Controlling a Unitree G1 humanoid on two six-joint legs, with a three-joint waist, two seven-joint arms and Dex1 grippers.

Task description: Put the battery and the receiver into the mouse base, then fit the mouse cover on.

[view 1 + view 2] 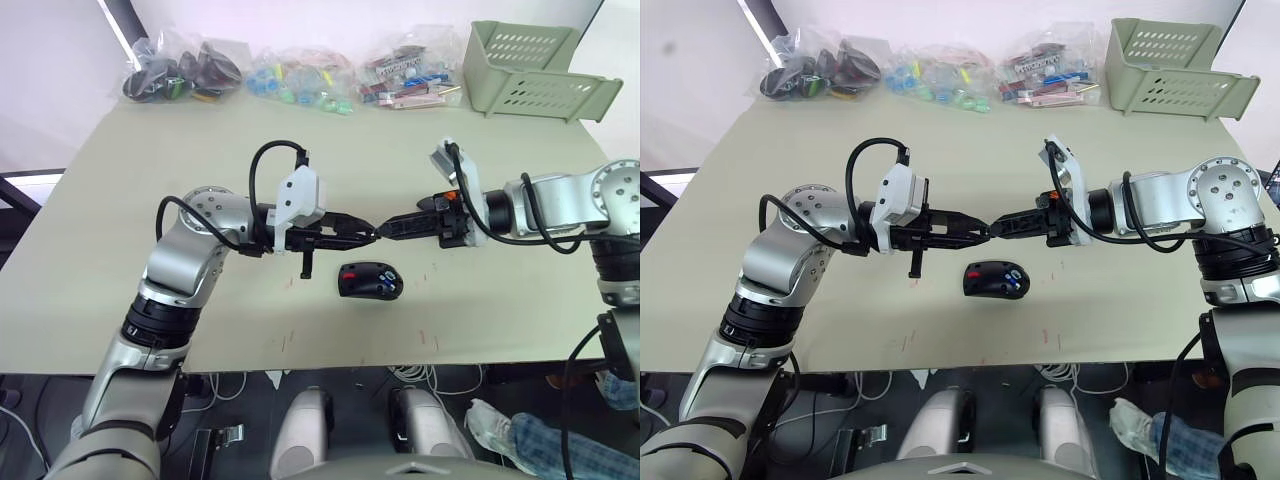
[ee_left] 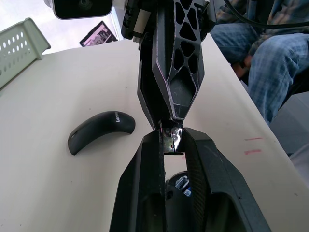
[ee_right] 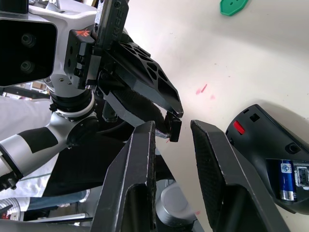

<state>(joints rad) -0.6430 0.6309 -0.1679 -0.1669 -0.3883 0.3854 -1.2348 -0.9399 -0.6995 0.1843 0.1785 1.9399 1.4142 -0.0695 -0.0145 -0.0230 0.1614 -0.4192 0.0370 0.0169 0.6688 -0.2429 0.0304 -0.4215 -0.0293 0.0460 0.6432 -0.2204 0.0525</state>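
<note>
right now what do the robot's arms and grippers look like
Both arms are silver-grey metal with rounded joints, black bands and looping black cables. The left gripper and right gripper each have two black tapered fingers with triangular lattice cutouts. Each wrist carries a white camera housing; the right wrist shows a small orange mark.

the table (image 1: 150, 200) top is matt and pale, with faint red scuffs. the mouse cover (image 2: 99, 129) looks like smooth, slightly glossy black plastic. the mouse base (image 1: 370, 281) is duller black plastic. the basket (image 1: 530, 72) is matt green plastic, and the bags (image 1: 300, 75) are clear, crinkled film.
</note>
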